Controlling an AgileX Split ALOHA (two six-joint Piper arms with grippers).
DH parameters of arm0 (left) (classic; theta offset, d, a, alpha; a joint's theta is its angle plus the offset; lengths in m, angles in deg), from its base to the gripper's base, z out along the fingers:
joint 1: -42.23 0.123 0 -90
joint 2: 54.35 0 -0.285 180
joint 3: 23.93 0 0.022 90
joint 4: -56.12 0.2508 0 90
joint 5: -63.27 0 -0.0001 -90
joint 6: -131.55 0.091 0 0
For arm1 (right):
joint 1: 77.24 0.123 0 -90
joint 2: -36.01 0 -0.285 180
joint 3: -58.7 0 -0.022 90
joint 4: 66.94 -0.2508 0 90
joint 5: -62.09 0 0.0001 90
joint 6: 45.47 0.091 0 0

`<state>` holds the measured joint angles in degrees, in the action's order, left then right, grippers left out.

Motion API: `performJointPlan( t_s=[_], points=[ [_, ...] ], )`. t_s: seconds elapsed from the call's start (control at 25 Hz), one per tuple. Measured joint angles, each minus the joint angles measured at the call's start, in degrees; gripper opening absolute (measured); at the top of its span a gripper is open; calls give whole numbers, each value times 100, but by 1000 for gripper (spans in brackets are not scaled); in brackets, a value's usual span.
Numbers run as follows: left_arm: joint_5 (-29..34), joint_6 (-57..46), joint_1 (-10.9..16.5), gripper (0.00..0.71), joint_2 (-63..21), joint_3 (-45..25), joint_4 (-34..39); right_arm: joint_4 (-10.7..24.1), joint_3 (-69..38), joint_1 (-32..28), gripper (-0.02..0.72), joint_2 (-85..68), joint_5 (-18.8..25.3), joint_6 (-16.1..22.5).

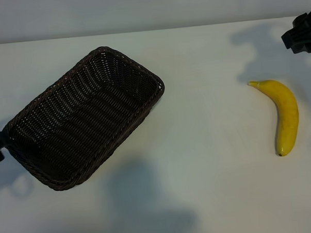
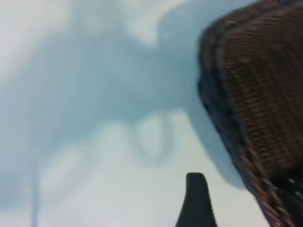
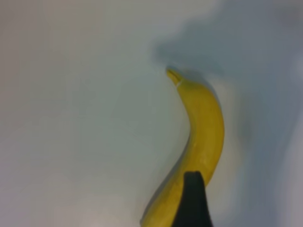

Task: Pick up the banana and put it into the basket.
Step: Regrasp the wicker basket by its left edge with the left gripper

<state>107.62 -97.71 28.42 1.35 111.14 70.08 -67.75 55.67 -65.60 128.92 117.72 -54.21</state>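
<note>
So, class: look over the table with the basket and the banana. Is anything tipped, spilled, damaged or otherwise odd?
Nothing stands out. The basket sits flat and empty, at a slant to the table edge. The banana lies whole on the table, well apart from it.

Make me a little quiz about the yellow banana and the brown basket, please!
1. True or false: the curved yellow banana lies inside the dark brown woven wicker basket.
2. Which side of the exterior view holds the banana: A left, B right?
3. Fill in: the banana rests on the white ____.

Key: 1 false, it lies apart from the basket; 2 B; 3 table.
</note>
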Motion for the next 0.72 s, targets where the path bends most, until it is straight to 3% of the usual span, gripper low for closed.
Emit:
performJointPlan(
  t_s=[0.32,0.72],
  points=[
    [-542,-926,0,564,166,-335,616,0,0,0,571,0,-7,-7],
    [-1543,-1275,0,564,1347,-335,678,0,0,0,543,0,-12,-7]
  ],
)
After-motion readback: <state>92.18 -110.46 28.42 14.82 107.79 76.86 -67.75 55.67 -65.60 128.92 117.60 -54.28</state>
